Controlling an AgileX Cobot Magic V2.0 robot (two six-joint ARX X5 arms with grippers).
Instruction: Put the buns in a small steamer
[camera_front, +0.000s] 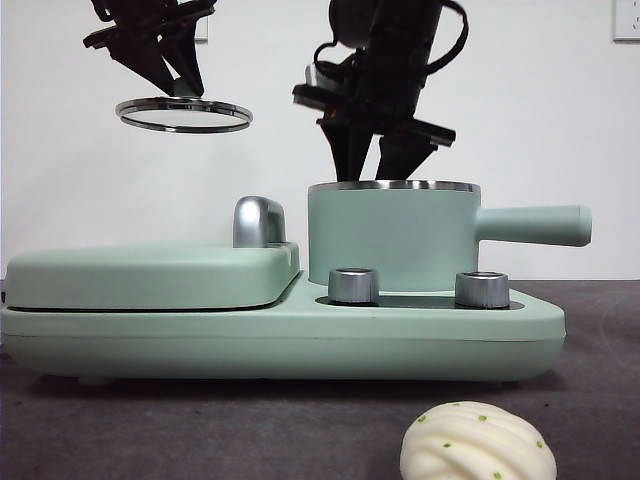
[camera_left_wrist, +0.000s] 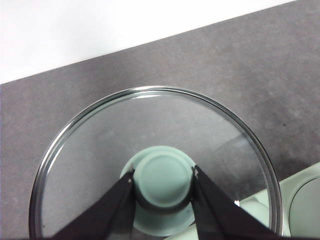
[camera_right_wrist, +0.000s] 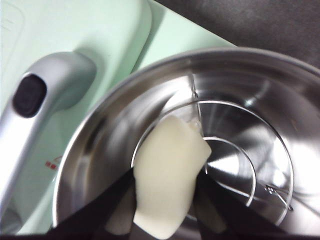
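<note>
The smooth bun (camera_right_wrist: 167, 172) is clamped in the right hand (camera_right_wrist: 165, 200) inside the steamer (camera_front: 390, 240); released unevenly, it could snag the wire rack (camera_right_wrist: 235, 150). The lid (camera_front: 184, 114), gripped by the left hand (camera_left_wrist: 163, 187), is held aloft; the pleated bun (camera_front: 478, 445) waits at the counter's (camera_front: 250, 430) front edge.

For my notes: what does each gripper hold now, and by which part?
The left gripper holds the lid by its green knob. The right gripper holds the smooth bun by its sides, over the open steamer.
</note>
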